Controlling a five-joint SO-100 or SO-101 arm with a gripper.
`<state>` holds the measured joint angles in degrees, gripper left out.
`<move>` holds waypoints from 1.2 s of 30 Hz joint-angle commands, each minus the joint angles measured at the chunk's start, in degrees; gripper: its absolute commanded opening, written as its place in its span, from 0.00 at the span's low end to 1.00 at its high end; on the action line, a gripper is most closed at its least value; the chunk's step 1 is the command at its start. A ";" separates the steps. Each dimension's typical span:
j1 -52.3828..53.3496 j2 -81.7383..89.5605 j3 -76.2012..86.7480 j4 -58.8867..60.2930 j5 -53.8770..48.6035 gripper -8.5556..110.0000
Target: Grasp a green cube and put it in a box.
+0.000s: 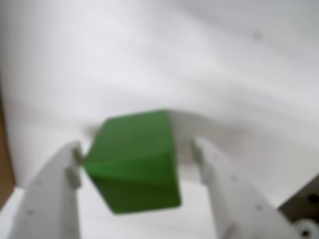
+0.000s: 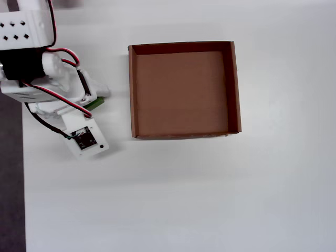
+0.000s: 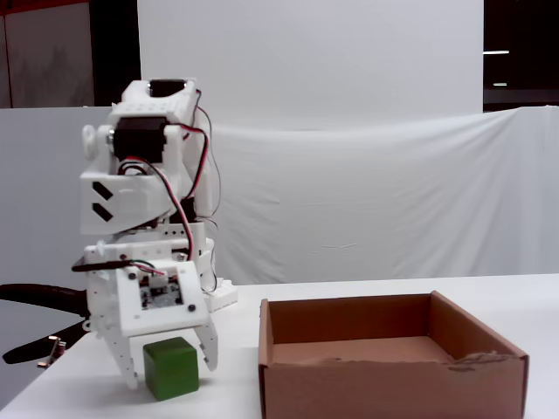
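The green cube (image 1: 137,159) sits between the two white fingers of my gripper (image 1: 137,147) in the wrist view. The left finger touches one corner of it, and a gap shows at the right finger. In the fixed view the cube (image 3: 171,368) rests on the white table, with the gripper (image 3: 171,375) open and straddling it. From overhead only a green sliver of the cube (image 2: 96,103) shows under the arm. The brown cardboard box (image 2: 181,89) stands empty to the right of the arm, and in the fixed view the box (image 3: 393,384) lies right of the cube.
The arm's body (image 2: 31,58) and its red and black wires cover the table's left side overhead. A dark floor strip (image 2: 10,184) marks the table's left edge. A brown strip (image 1: 5,164) shows at the wrist view's left edge.
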<state>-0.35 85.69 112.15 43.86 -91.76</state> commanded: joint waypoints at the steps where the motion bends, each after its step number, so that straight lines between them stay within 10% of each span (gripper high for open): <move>1: -0.35 0.70 -3.69 -0.88 -1.32 0.33; 36: -1.85 7.65 3.96 -1.67 -0.70 0.24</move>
<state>-1.85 88.95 116.37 42.89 -91.76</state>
